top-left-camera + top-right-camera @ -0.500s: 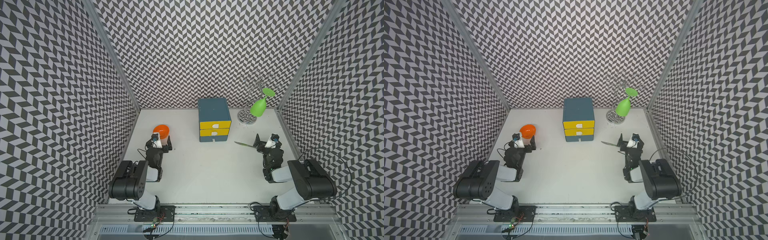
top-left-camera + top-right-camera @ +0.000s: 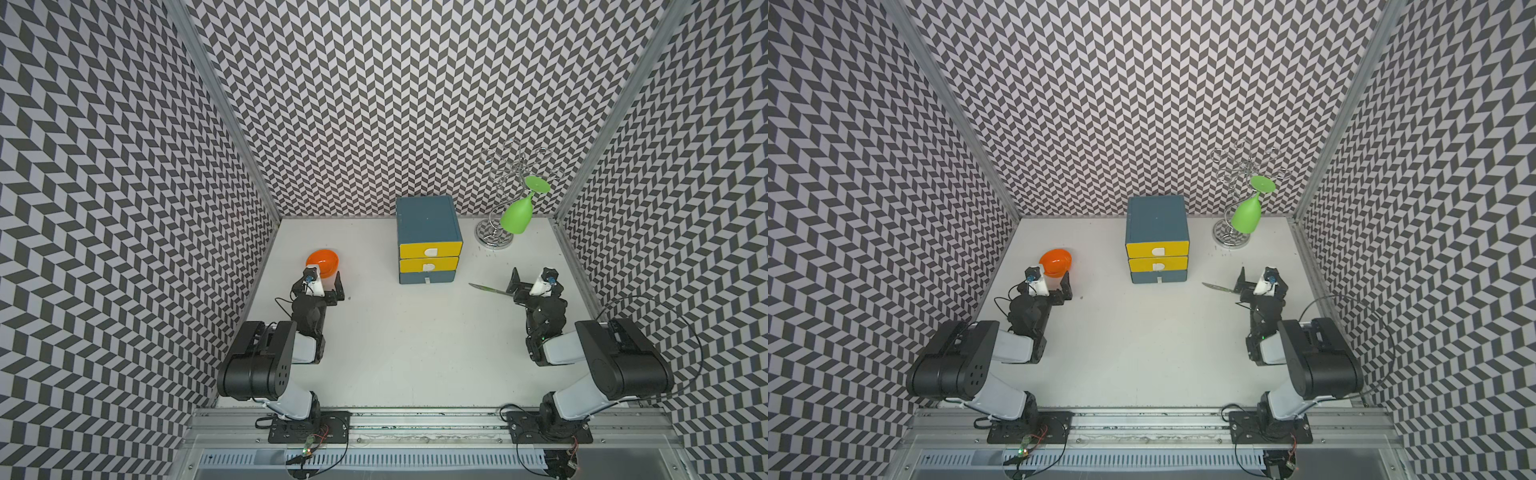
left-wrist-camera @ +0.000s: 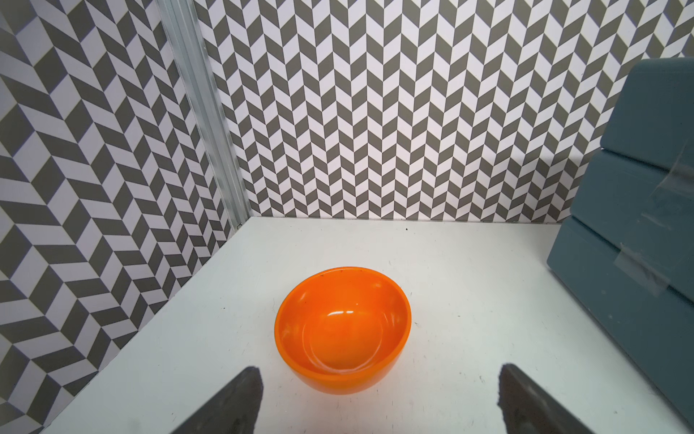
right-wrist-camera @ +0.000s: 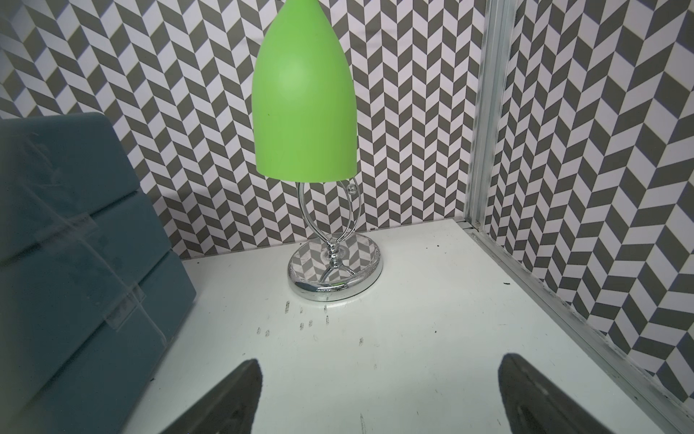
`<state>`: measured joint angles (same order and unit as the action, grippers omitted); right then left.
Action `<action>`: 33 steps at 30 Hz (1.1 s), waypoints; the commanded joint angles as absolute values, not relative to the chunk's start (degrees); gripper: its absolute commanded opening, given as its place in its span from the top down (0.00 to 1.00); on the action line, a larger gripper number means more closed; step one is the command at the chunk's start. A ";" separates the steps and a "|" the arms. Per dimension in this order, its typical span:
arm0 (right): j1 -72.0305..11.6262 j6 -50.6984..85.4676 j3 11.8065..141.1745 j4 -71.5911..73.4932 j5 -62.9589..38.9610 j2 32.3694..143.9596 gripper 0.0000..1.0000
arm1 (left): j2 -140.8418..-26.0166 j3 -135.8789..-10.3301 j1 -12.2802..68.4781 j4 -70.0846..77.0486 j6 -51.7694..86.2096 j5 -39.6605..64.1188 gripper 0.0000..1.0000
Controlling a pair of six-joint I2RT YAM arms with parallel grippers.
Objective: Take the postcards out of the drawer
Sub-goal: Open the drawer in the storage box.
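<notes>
Both arms (image 2: 266, 365) fold low by the tabletop's (image 2: 415, 353) side edges, left end effector (image 3: 379, 370) and right end effector (image 4: 379, 366) spread apart, empty; yellow drawers (image 2: 413, 250) shut in the cabinet (image 2: 428, 216) at the chevron-walled far edge

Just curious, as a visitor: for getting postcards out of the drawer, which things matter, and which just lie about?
For the job: teal cabinet, its yellow drawers, both shut; postcards not visible.
Lying about: orange bowl, green glass, chrome rack, thin blade.
</notes>
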<state>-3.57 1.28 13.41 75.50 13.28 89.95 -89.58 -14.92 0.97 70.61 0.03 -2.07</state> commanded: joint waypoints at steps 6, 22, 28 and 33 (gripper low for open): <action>-3.87 1.22 13.18 79.61 13.73 89.73 0.00 | -88.99 -14.88 0.62 71.33 -0.18 -1.52 0.01; -7.91 37.92 27.10 35.99 -21.02 65.05 0.05 | -77.72 -51.58 8.36 27.18 7.61 20.86 0.01; -13.26 56.46 25.35 46.91 -23.36 69.23 0.05 | -91.39 -68.67 14.40 17.66 8.58 26.34 0.01; -17.65 66.35 25.40 54.44 -23.69 75.05 0.05 | -95.93 -73.62 17.49 15.93 7.84 23.93 0.01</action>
